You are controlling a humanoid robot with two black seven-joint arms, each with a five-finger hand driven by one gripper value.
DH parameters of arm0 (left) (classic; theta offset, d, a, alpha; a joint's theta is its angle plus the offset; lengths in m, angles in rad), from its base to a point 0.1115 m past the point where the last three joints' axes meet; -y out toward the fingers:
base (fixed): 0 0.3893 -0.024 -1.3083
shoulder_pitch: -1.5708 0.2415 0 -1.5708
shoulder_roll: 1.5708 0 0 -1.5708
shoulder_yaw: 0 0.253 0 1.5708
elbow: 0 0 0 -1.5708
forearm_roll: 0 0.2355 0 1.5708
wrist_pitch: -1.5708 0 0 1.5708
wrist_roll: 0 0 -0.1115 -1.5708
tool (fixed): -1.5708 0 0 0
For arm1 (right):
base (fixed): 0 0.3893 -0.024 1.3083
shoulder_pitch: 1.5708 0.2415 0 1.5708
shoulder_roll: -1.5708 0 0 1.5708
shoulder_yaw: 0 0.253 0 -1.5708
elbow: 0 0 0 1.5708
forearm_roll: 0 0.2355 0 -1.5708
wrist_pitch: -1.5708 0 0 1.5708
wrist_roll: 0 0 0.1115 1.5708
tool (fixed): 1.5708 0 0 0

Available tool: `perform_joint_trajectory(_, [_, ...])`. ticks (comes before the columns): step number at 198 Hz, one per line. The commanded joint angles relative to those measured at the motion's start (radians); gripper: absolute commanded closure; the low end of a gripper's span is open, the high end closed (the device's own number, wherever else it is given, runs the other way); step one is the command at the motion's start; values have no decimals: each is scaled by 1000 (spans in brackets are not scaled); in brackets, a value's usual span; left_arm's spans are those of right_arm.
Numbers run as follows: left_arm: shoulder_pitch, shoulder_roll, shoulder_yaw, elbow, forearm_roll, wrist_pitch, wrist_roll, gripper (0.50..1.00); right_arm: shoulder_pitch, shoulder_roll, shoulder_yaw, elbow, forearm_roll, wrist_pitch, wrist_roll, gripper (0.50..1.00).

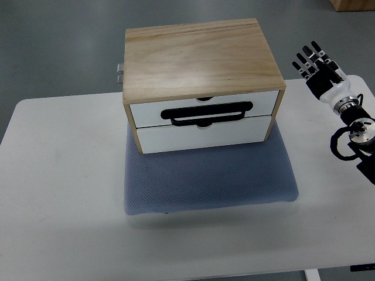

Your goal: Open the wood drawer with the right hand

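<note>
1. You look down on a white worktop with rounded corners, evenly lit.
2. A blue-grey padded mat lies across its middle.
3. Behind it you see plain grey floor.
4. A light wooden piece shows at the top right corner.

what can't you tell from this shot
- Drawers: contents hidden, both fronts shut.
- Metal part on the box's left side: mostly hidden by the box.
- Right hand: palm side faces away; arm cut off by the right edge.
- Left hand: out of frame.
</note>
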Motion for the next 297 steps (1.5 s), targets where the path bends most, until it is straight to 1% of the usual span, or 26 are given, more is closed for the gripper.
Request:
perform_joint_trajectory(1, [0, 0, 0, 1, 0, 0, 0, 500, -1, 2, -1, 0, 2, 0, 0, 556])
perform_joint_trajectory(89, [0, 0, 3, 12, 0, 0, -1, 500, 6, -12, -4, 3, -1, -7, 2, 556])
perform_joint_trajectory(119, [0, 0, 0, 9, 0, 0, -1, 500, 11, -18, -10, 3, -9, 6, 2, 556])
perform_joint_trajectory(152, [0, 0, 2, 12, 0, 0, -1, 500, 13, -72, -20, 3, -17, 10, 2, 556])
perform_joint_trajectory(179, [0, 0, 2, 12, 0, 0, -1, 500, 16, -92, -24, 5, -28, 12, 2, 556])
perform_joint_trajectory(202, [0, 0, 2, 12, 0, 0, -1, 500, 34, -122, -24, 5, -80, 26, 2, 556])
perform_joint_trajectory(220, [0, 0, 2, 12, 0, 0, -3, 500, 49, -135, -23, 3, -132, 21, 5, 558])
perform_joint_trajectory(231, [0, 0, 2, 12, 0, 0, -3, 500, 72, -151, -24, 3, -163, 15, 6, 558])
perform_joint_trajectory(254, [0, 0, 2, 12, 0, 0, -3, 500, 102, -236, -24, 5, -218, 15, 11, 560])
perform_joint_trajectory(273, [0, 0, 2, 12, 0, 0, -1, 500, 103, -267, -27, 9, -221, 23, 12, 560])
perform_joint_trajectory(284, [0, 0, 2, 12, 0, 0, -3, 500, 105, -293, -49, 43, -232, 24, 14, 560])
perform_joint_trajectory(297, [0, 0, 2, 12, 0, 0, -1, 500, 108, -359, -84, 114, -258, 23, 17, 560])
